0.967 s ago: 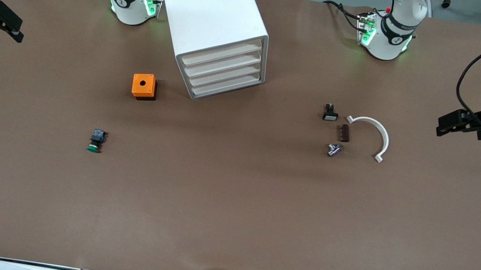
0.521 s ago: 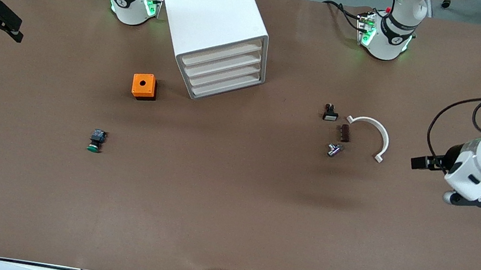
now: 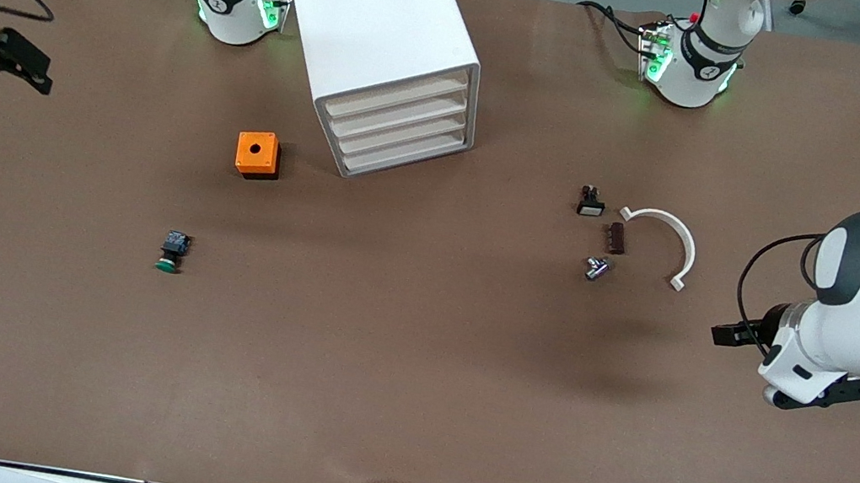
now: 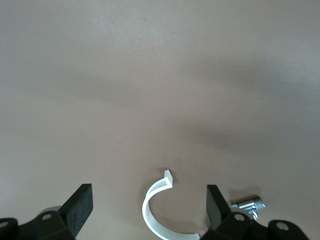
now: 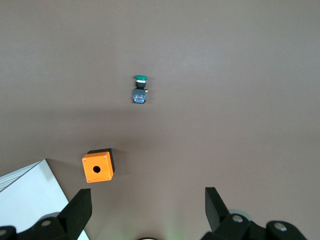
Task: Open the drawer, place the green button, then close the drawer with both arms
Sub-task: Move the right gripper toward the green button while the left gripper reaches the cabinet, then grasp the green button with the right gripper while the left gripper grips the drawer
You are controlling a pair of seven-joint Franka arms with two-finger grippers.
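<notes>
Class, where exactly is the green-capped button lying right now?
The green-capped button lies on the bare table toward the right arm's end, nearer the front camera than the orange cube.

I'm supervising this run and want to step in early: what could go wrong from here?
The four drawers look alike and all are shut, so the wrong one might get pulled. The green button is tiny and lies on its side; the open right end effector could nudge it. The left end effector, open, hangs over clutter, the white clip.

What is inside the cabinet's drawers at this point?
Nothing can be seen: all four drawers of the cabinet are shut, their fronts hiding any contents. The green button lies on the table.
</notes>
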